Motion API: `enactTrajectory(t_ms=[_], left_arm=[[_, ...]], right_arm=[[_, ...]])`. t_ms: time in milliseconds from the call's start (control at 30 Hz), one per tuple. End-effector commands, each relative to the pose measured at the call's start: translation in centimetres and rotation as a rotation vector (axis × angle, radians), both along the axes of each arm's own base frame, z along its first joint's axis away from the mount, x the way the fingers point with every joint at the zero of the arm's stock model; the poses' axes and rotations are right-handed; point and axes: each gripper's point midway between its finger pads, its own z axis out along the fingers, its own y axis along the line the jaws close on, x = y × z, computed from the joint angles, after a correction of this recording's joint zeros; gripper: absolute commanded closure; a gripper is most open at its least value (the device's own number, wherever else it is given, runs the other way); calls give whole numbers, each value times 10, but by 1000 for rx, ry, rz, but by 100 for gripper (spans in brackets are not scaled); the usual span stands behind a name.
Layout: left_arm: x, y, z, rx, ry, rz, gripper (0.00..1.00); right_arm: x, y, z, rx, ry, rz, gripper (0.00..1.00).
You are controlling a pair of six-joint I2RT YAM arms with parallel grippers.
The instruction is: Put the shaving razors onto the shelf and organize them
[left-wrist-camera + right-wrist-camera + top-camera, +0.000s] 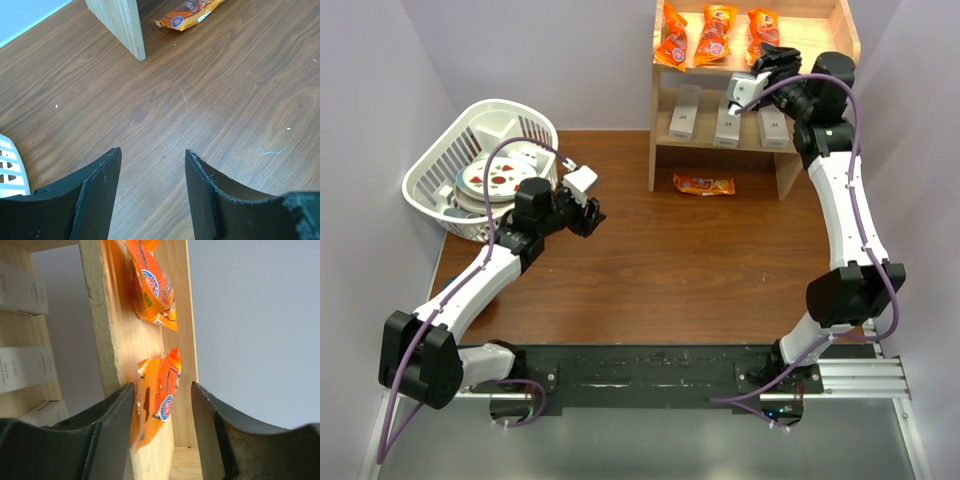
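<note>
Three white razor boxes point(682, 118) point(727, 125) point(772, 128) lie side by side on the lower level of the light wooden shelf point(665, 150). In the right wrist view they show at the left edge point(22, 290) point(27, 367) point(47, 412). My right gripper point(767, 58) is open at the upper level, its jaws either side of an orange snack packet point(157, 395), holding no box. My left gripper point(588, 205) is open and empty over the brown table, left of the shelf; the left wrist view shows bare wood between its fingers point(152, 155).
Three orange packets point(716, 35) lie on the shelf's upper level. Another orange packet point(704, 184) lies on the table under the shelf front, also in the left wrist view point(187, 12). A white slatted basket point(440, 170) with plates stands at the left.
</note>
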Motion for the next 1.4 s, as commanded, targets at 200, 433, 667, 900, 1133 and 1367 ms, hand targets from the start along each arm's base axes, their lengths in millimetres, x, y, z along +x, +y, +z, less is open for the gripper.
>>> enactTrajectory(t_ms=[200, 433, 667, 900, 1133, 1367], left_arm=[[9, -2, 20, -42, -58, 4, 41], [6, -1, 16, -46, -52, 13, 39], [7, 6, 19, -51, -54, 56, 35], [2, 20, 15, -84, -23, 110, 35], [-14, 36, 4, -73, -3, 146, 34], [-23, 51, -7, -82, 31, 189, 34]], right_arm=[[-65, 11, 48, 31, -113, 80, 25], [-178, 74, -43, 150, 183, 316, 25], [-211, 124, -156, 316, 606, 350, 35], [-170, 155, -242, 318, 794, 249, 38], [-109, 175, -289, 301, 794, 58, 41], [-50, 178, -319, 279, 704, -142, 43]])
